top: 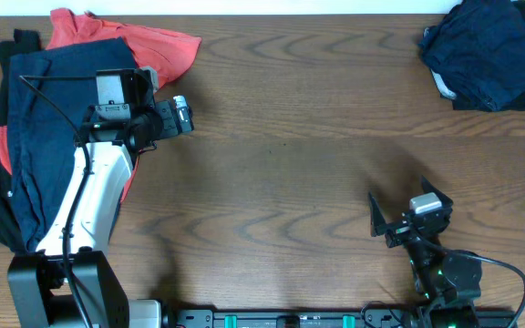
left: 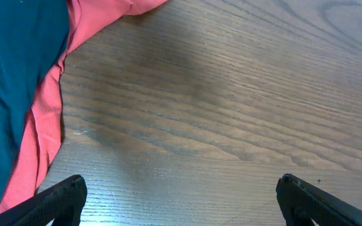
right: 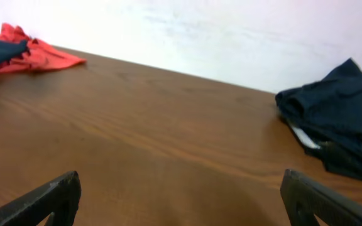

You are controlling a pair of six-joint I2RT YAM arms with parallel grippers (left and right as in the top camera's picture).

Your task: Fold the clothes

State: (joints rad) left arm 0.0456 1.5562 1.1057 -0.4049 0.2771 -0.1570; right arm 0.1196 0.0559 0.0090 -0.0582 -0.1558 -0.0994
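L gripper (top: 180, 114) spread wide, empty, over bare table (top: 290, 155). Coral-red shirt (top: 158, 50) & navy garment (top: 44, 137) lie just to its left, prob. a laid-flat stack. R gripper (top: 399, 208) also spread, empty. Crumpled navy heap (top: 490, 55) sits well ahead-right of it, likely awaiting folding.

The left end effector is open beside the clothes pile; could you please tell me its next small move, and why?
Probably shift the left end effector toward the navy garment on the coral-red shirt and lower onto its edge: its jaws stand open, empty, over bare table.
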